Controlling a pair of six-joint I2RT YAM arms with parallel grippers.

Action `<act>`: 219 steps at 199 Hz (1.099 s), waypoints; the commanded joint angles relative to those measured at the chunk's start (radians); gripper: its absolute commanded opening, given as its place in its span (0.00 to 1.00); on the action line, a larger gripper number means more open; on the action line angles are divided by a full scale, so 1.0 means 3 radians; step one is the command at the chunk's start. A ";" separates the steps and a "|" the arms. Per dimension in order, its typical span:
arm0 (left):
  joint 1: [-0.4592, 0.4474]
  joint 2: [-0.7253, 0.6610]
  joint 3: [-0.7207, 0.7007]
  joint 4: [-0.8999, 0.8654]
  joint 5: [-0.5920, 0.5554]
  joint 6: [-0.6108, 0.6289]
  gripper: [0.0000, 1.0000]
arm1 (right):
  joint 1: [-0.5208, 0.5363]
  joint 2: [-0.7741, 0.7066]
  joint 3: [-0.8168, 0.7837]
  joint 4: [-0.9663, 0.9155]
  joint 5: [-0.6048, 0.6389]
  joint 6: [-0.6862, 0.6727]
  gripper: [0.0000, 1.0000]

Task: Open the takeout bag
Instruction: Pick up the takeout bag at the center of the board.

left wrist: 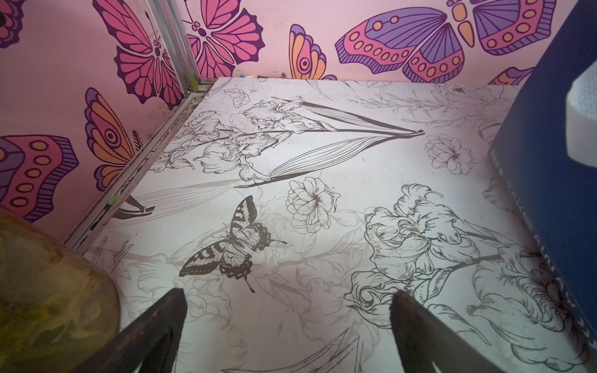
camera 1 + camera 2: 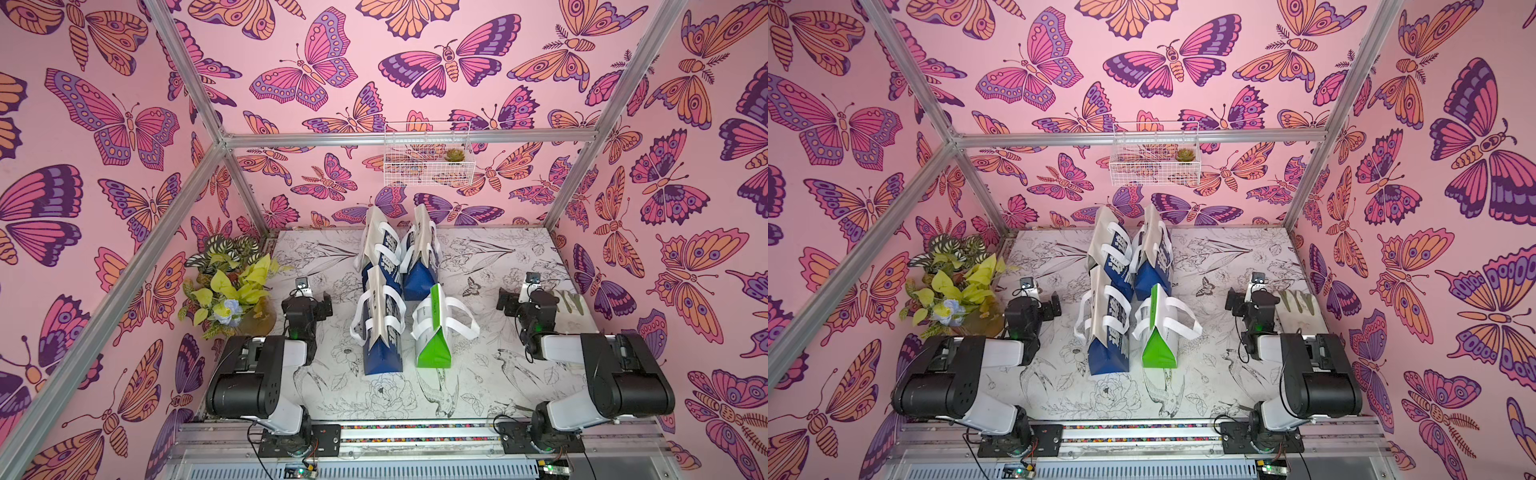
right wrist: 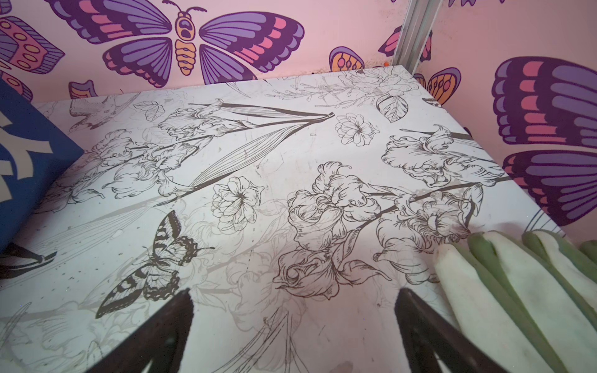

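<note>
Four takeout bags stand clustered in the middle of the table (image 2: 498,257). The green bag (image 2: 434,347) is at the front, just beside the front blue bag (image 2: 382,353), and the rear blue bags (image 2: 420,272) are close behind. Every top is folded shut, so I can't tell what's inside. A wire basket (image 2: 428,176) on the back wall holds a small succulent (image 2: 455,155). The left gripper (image 1: 287,292) and right gripper (image 3: 294,290) sit on either side of the bags, jaws spread wide, gripping nothing.
</note>
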 commanded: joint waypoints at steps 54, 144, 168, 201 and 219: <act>-0.0087 -0.0737 0.1521 -0.2956 -0.1444 -0.0937 0.99 | 0.0092 -0.0530 0.2312 -0.4657 0.1288 0.1772 0.99; -0.1646 -0.1912 0.2577 -0.4989 -0.0276 -0.1808 0.79 | 0.1551 -0.1543 0.2625 -0.5941 0.1521 0.1891 0.57; -0.2380 -0.1762 0.2956 -0.5197 -0.0281 -0.1706 0.73 | 0.2008 -0.1834 0.2647 -0.5803 0.1765 0.1707 0.61; -0.3004 -0.1506 0.3345 -0.5390 -0.0241 -0.1678 0.71 | 0.2061 -0.1871 0.2998 -0.5964 0.1249 0.1872 0.47; -0.3022 -0.1412 0.3363 -0.5378 -0.0026 -0.1778 0.71 | 0.2288 -0.1782 0.3141 -0.5905 0.0906 0.1924 0.40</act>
